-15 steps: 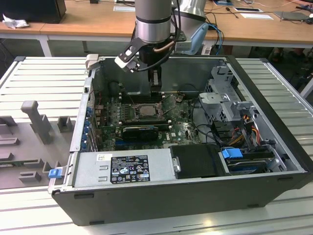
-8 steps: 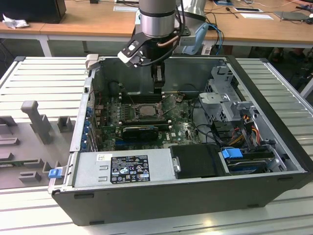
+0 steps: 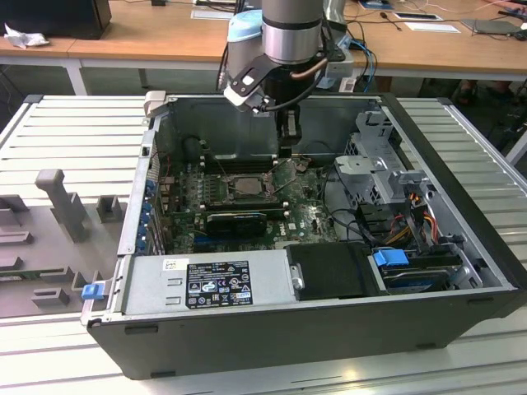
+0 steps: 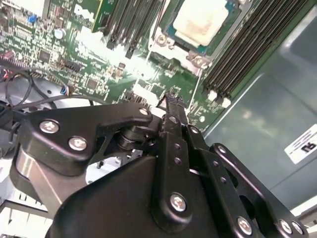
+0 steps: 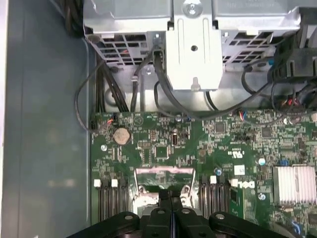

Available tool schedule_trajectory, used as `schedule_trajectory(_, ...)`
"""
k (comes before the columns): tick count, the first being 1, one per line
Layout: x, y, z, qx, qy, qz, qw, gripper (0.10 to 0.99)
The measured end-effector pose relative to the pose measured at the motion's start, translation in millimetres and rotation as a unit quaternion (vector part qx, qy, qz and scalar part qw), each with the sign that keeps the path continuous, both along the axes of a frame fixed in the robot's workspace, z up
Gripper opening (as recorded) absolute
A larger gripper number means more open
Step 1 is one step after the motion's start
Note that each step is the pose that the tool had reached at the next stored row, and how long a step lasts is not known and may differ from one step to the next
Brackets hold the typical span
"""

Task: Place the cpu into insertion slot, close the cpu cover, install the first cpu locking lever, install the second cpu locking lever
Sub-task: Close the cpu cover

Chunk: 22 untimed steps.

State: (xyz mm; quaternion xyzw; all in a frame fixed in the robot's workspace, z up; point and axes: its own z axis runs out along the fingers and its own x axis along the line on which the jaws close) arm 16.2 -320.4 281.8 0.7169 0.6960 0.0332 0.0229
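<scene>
the hand point(image 4: 171, 103) is hovering with its fingers pressed together just beside the insertion slot point(image 3: 246, 186), where the cpu point(image 4: 200, 22) is sitting pale face up inside the open pc case point(image 3: 461, 206).

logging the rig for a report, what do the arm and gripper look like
The arm is a grey metal cylinder with black bands and a pale blue joint cap; a brownish cable loops beneath it. The gripper is matte black, built of flat linked bars studded with silver screws.

Silver-grey arm point(image 3: 292, 33), black screw-studded fingers point(image 4: 173, 144).
</scene>
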Motion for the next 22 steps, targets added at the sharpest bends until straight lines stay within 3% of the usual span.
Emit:
schedule_trajectory(3,7.8,0.0,-0.1,0.0001,0.0000,0.000,1.0000,0.106)
schedule_trajectory(5,8.1,-0.1,-0.7,0.0001,-0.0001,0.000,1.0000,0.106)
schedule_trajectory(11,8.5,-1.5,-15.3,0.0001,0.0000,0.000,1.0000,0.106)
schedule_trajectory(22,29.7,-1.6,-20.6,0.0000,0.0005,0.003,1.0000,0.106)
